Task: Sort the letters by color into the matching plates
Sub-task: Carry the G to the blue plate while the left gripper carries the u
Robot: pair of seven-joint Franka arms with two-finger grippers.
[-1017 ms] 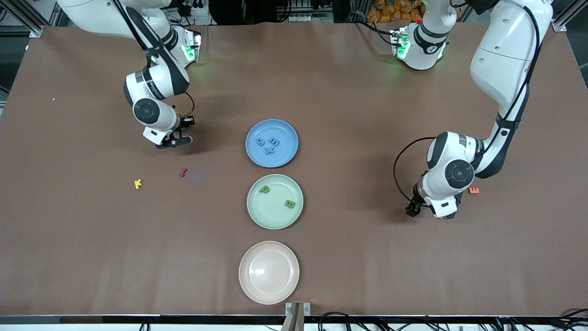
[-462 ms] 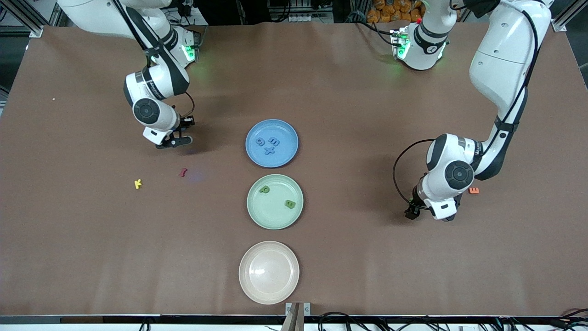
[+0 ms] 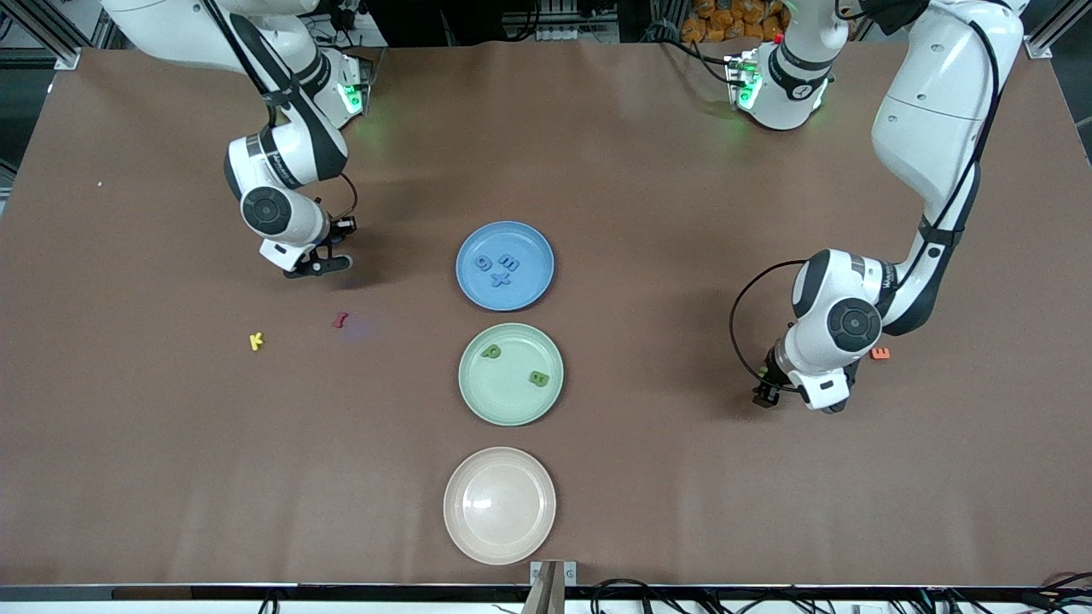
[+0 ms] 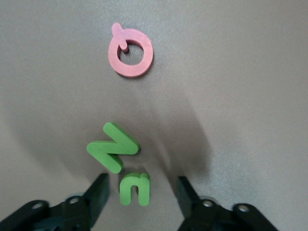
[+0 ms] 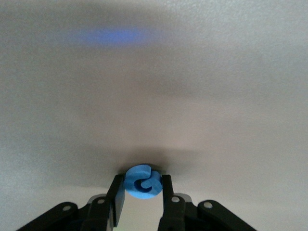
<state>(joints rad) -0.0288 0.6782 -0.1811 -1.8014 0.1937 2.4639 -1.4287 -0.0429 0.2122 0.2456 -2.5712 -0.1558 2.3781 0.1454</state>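
Observation:
My left gripper (image 4: pixel 142 183) is low over the table at the left arm's end, open, its fingers either side of a small green letter (image 4: pixel 134 188) without touching it. A second green letter (image 4: pixel 113 147) and a pink one (image 4: pixel 131 50) lie close by. In the front view the left gripper (image 3: pixel 802 394) hides these. My right gripper (image 5: pixel 142 179) is shut on a blue letter (image 5: pixel 143 185), and the right gripper (image 3: pixel 317 263) hangs over bare table toward the right arm's end. The blue plate (image 3: pixel 529 243) holds three blue shapes. The green plate (image 3: pixel 512 401) holds two green ones.
A cream plate (image 3: pixel 499 506) lies nearest the front camera, in line with the other two. A yellow letter (image 3: pixel 256 341) and a dark red one (image 3: pixel 340 321) lie near the right gripper. An orange letter (image 3: pixel 880 353) lies beside the left arm's hand.
The right gripper has shifted slightly away from the plates with the blue letter. The left hand has shifted a little over its spot.

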